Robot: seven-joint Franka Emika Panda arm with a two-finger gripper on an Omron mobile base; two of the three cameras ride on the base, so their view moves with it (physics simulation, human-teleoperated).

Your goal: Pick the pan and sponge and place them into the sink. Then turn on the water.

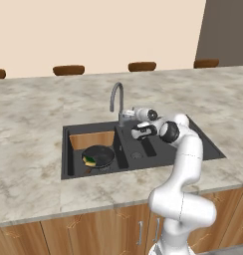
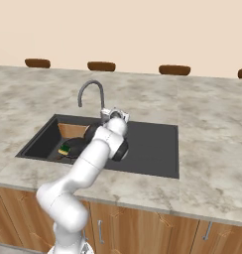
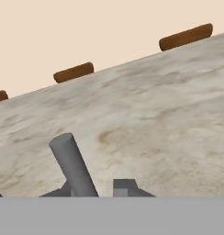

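Black pan point(image 1: 98, 155) and sponge point(image 1: 89, 161) lie in our sink's point(image 1: 68, 149) left basin, frame centre; our open, empty gripper point(image 1: 127, 115) by the faucet point(image 1: 116, 94) could slip off without starting water.

A black double-basin sink point(image 1: 208, 149) sits at the centre of the frame, set into a marbled stone counter point(image 1: 34, 129). In its left basin a black pan point(image 1: 99, 155) lies with a green-and-yellow sponge point(image 1: 89, 161) inside it at the left; a wood-brown panel point(image 1: 92, 140) stands behind them. A grey gooseneck faucet point(image 1: 116, 99) rises behind the divider. The white arm point(image 1: 185, 164) climbs from the lower right and reaches left, its gripper point(image 1: 129, 115) at the faucet's base. Four brown stool tops point(image 1: 68, 70) line the counter's far edge.
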